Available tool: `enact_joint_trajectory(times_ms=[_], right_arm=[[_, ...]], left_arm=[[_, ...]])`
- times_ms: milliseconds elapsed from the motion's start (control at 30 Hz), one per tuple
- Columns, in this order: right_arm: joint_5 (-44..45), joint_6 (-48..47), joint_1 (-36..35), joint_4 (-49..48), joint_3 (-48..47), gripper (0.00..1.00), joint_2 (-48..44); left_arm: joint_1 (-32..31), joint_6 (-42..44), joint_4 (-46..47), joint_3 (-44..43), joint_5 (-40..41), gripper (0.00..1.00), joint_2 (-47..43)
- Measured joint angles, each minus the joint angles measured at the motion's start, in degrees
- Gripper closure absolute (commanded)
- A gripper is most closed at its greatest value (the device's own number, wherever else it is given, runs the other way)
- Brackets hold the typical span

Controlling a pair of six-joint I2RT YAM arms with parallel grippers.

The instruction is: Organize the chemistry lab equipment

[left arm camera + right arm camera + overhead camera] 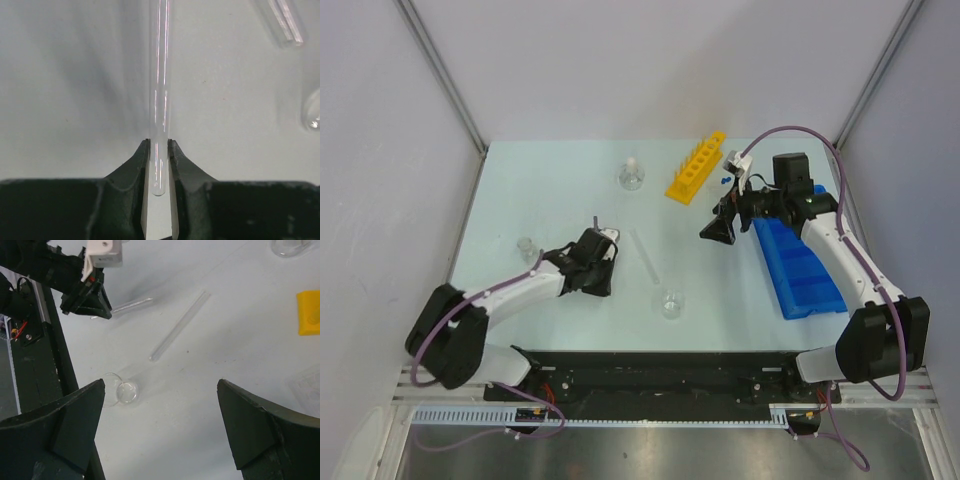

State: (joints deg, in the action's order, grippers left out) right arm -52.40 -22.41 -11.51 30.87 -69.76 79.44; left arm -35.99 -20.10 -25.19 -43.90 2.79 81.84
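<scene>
We've got the left gripper [160, 165] pinching a thin clear tube [160, 75] by its rounded end, at nine o'clock on the table [520, 190], likely bound for the yellow tube rack [696, 168] at one o'clock, while the right gripper [161, 390] gapes wide.

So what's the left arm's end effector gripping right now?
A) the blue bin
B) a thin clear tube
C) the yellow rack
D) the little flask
B: in the left wrist view, the left end effector has a finger pressed against each side of a thin clear tube.
</scene>
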Motion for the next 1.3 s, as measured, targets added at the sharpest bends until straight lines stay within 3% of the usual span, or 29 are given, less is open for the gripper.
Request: enact_joint_trajectory(times_ms=[300, 467, 633, 1033, 1300], right_arm=[[-5.42, 3.98, -3.98, -0.37, -0.48, 0.00, 2.14], [-8.37, 8.90, -8.00, 2.95, -6.23, 0.00, 7.54], [-8.74, 15.30, -12.26, 3.93, -11.23, 0.01, 11.19], [-3.19, 31.93, -18.62, -0.42, -13.22, 0.01, 14.21], [-0.81, 36.59, -19.23, -2.23, -13.97, 0.17, 17.14]], left_arm=[[-0.15, 0.02, 4.63, 4.44, -5.35, 0.87, -21.07], [-0.83, 0.02, 10.60, 5.97, -8.55, 0.87, -28.89], [-2.23, 0.02, 13.99, 5.95, -9.14, 0.87, -30.51], [-6.82, 0.04, 14.82, 3.65, -7.76, 0.88, -28.35], [-8.68, 0.07, 15.74, 1.77, -6.88, 0.88, -26.27]])
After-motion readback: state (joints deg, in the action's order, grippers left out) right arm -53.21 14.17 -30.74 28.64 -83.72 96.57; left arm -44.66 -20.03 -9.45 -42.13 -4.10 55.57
